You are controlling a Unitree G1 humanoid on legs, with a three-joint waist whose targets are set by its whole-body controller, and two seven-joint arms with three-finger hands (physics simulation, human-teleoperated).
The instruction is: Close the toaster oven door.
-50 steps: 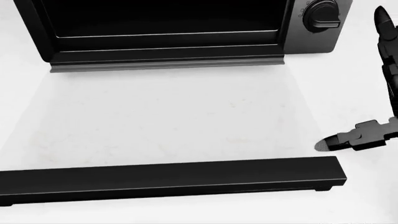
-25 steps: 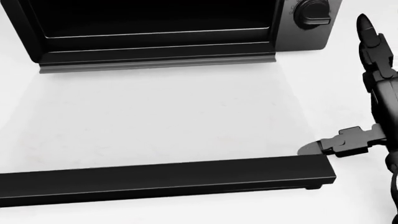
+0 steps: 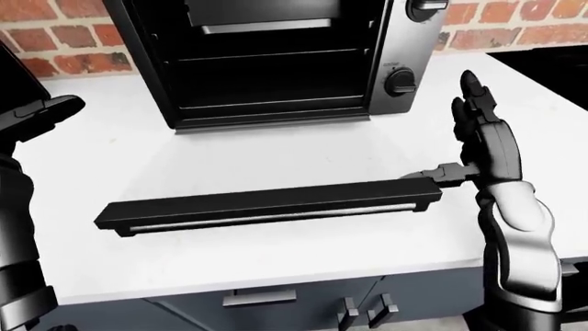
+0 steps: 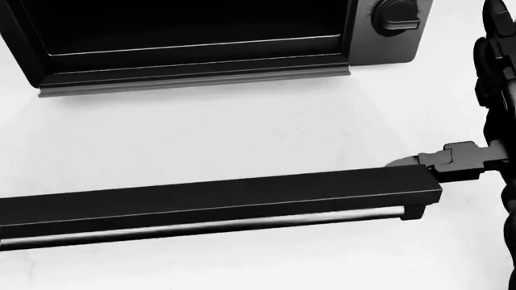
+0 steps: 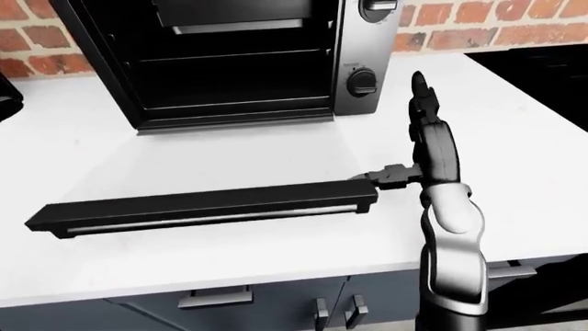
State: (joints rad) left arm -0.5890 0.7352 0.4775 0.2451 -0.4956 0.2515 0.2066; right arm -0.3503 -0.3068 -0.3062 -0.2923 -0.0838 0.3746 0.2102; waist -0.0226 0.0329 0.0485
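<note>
The black toaster oven (image 3: 276, 62) sits at the top of the left-eye view against the brick wall (image 3: 55, 31), cavity open. Its glass door with the long black handle bar (image 3: 271, 205) is tilted up a little off the white counter (image 3: 303, 148), long axis running left-right. The right hand (image 3: 478, 141) is spread, thumb touching the bar's right end. Left hand (image 3: 41, 117) is partly cut off, can't tell its state.

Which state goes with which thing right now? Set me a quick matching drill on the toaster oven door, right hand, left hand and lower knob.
Things:
1. toaster oven door
2. right hand
3. left hand
4. lower knob

States:
A. at the left edge of the left-eye view, away from the door
B. on the oven's grey right panel
C. folded down almost flat, open
D. fingers spread upward, thumb at the door's right end

Pairs: 1-C, 2-D, 3-A, 4-B
</note>
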